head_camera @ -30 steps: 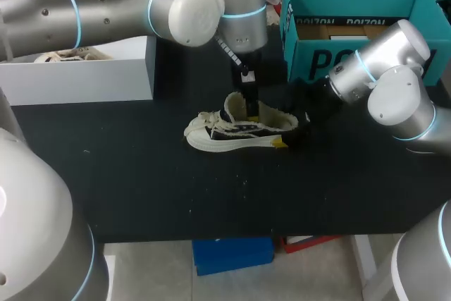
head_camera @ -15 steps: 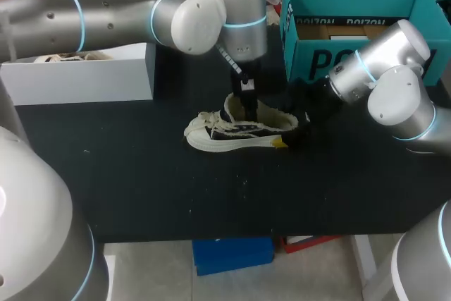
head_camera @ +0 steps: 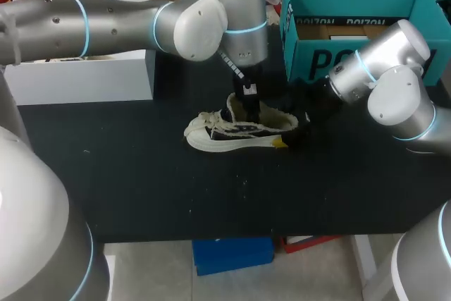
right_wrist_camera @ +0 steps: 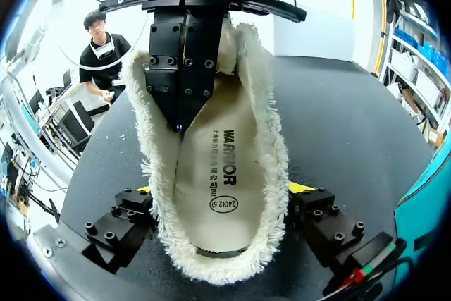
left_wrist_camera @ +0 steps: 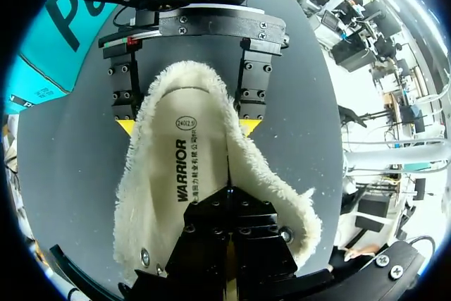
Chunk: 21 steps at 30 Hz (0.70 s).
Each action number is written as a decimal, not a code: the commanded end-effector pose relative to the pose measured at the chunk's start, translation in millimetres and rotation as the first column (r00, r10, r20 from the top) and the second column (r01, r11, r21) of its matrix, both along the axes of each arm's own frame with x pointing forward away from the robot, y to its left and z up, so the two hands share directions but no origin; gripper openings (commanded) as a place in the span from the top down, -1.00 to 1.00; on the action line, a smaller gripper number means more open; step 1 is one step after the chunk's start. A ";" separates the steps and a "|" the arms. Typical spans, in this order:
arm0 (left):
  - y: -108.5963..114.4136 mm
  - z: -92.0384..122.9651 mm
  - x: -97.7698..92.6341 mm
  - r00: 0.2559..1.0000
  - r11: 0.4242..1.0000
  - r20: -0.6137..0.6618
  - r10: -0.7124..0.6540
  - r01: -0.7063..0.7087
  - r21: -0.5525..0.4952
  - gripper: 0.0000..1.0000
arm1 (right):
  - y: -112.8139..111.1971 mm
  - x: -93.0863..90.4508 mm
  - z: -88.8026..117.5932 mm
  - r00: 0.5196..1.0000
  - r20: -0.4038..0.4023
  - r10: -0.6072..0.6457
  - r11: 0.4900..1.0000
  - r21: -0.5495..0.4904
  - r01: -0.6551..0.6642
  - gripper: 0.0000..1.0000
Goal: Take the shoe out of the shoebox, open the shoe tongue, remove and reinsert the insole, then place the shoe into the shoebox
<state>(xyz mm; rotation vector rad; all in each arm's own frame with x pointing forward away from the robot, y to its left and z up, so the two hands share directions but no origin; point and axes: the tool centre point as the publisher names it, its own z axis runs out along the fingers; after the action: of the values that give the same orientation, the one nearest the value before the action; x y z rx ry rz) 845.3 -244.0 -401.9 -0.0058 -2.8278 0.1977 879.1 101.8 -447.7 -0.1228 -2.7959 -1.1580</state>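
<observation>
left arm [head_camera: 113, 15] edges right over the shoe [head_camera: 236, 130], jaws together, tips on the insole [left_wrist_camera: 190, 174]; right arm [head_camera: 384, 68] straddles the heel [right_wrist_camera: 211, 244] with its jaws, toe pointing left.

The right gripper [right_wrist_camera: 222, 189] straddles the heel of the fleece-lined shoe [right_wrist_camera: 271, 146], its yellow-tipped fingers [right_wrist_camera: 301, 187] low down by the sole on both sides, below the fluffy collar. Ahead of it, the left gripper [right_wrist_camera: 180, 125] points down into the shoe's opening, fingers together, tips touching the pale insole [right_wrist_camera: 218, 195]. The shoe rests on the dark table [right_wrist_camera: 338, 118].
</observation>
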 end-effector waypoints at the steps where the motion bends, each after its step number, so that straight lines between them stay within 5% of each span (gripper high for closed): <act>1: -4.6 -9.5 -4.4 1.000 1.000 0.002 0.006 -0.006 -0.003 1.00 | -0.7 0.7 -5.3 1.000 -0.002 -0.001 1.000 -0.003 0.001 1.00; 18: -8.1 -24.2 -6.8 0.999 0.999 -0.001 0.034 -0.034 0.002 1.00 | -0.7 0.7 -5.3 1.000 -0.002 -0.001 1.000 -0.003 0.001 1.00; 19: -8.2 -24.3 -6.8 0.999 0.999 0.001 0.033 -0.033 0.001 0.96 | -0.7 0.7 -5.3 1.000 -0.002 -0.001 1.000 -0.003 0.001 1.00; 21: -8.6 -24.0 -6.9 1.000 1.000 0.005 0.029 -0.029 -0.004 0.32 | -0.7 0.7 -5.3 1.000 -0.002 -0.001 1.000 -0.003 0.001 1.00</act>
<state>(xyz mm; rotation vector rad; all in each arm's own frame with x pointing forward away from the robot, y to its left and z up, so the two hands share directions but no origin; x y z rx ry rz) 843.3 -250.0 -416.9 0.0391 -2.8329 0.2029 878.7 101.0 -448.1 -0.1222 -2.7956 -1.1598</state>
